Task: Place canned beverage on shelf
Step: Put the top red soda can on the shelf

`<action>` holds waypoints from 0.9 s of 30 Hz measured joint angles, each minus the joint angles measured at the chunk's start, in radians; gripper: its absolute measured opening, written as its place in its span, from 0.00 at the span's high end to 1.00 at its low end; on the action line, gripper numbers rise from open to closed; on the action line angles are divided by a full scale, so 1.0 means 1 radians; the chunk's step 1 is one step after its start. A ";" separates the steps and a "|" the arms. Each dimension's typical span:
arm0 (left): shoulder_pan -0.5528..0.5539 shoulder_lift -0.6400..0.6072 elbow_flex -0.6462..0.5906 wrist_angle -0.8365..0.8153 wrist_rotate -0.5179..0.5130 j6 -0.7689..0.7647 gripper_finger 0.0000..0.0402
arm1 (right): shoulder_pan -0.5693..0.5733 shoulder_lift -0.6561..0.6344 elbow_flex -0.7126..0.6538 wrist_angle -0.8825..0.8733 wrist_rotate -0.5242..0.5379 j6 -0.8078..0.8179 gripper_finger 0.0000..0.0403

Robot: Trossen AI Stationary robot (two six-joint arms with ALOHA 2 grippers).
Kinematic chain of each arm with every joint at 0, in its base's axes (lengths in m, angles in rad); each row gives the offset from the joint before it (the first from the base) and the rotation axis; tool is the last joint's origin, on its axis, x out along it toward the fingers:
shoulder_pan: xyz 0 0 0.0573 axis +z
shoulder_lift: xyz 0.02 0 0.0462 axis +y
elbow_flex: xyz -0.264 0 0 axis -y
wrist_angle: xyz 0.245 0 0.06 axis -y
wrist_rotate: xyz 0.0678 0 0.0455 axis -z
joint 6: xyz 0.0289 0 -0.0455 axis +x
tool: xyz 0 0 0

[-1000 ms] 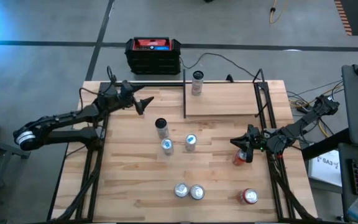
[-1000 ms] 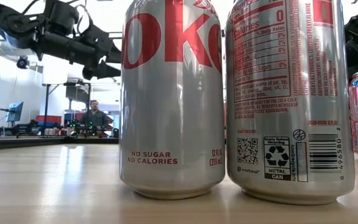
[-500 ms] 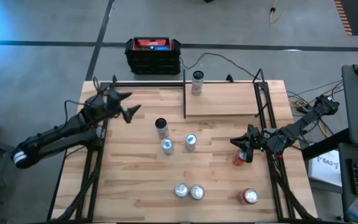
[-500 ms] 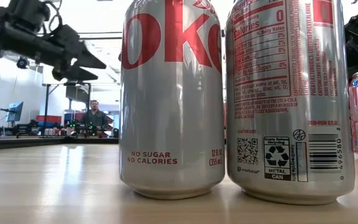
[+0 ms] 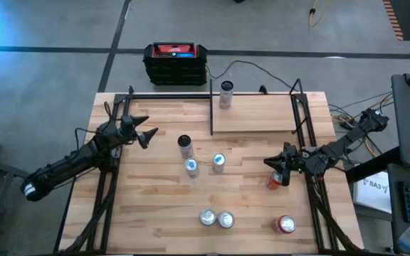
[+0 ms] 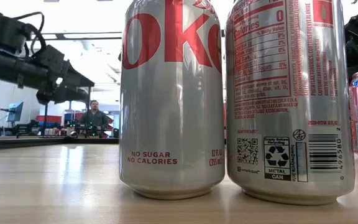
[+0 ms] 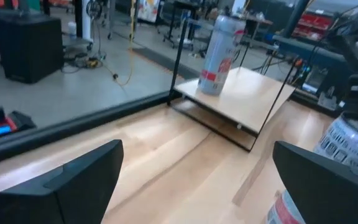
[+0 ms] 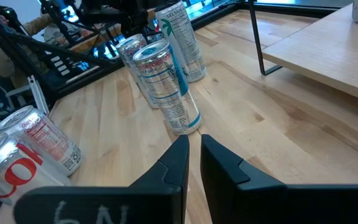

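The shelf (image 5: 258,114), a small light wood board with thin black rods, sits at the table's far side. A silver canned beverage (image 5: 225,94) stands upright on its far left corner, also seen in the left wrist view (image 7: 219,55). Three more cans (image 5: 191,167) stand mid-table. My left gripper (image 5: 150,128) hovers open near the table's left edge, pointing toward the shelf, nothing between its fingers (image 7: 73,180). My right gripper (image 5: 267,163) is shut above the table's right side, beside an orange can (image 5: 274,180).
Two silver cans (image 5: 216,218) stand near the front edge, filling the low view (image 6: 171,99). A red can (image 5: 286,225) stands at the front right. A black and red box (image 5: 176,62) sits on the floor beyond the table. A person (image 6: 94,117) shows far back.
My left gripper has drawn back toward the table's left and near edges and sunk lower, staying open and holding nothing. No can has moved.
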 joint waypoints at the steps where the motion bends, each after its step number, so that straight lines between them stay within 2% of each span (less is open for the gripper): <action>1: 0.000 -0.018 0.001 -0.013 -0.002 0.001 0.01 | 0.000 0.000 0.000 0.000 0.000 0.000 0.93; 3: 0.000 -0.055 0.002 -0.018 -0.011 0.045 0.01 | 0.000 0.000 0.000 0.000 0.000 0.000 0.93; 8: 0.000 -0.135 0.003 -0.019 -0.013 0.290 0.01 | 0.000 0.000 0.000 0.000 0.000 0.000 0.93; 10: 0.000 -0.156 0.003 -0.016 -0.013 0.340 0.01 | 0.000 0.000 0.000 0.000 0.000 0.000 0.93; 27: 0.000 -0.161 0.018 -0.014 -0.016 0.336 0.01 | 0.000 0.000 0.000 0.000 0.000 0.000 0.93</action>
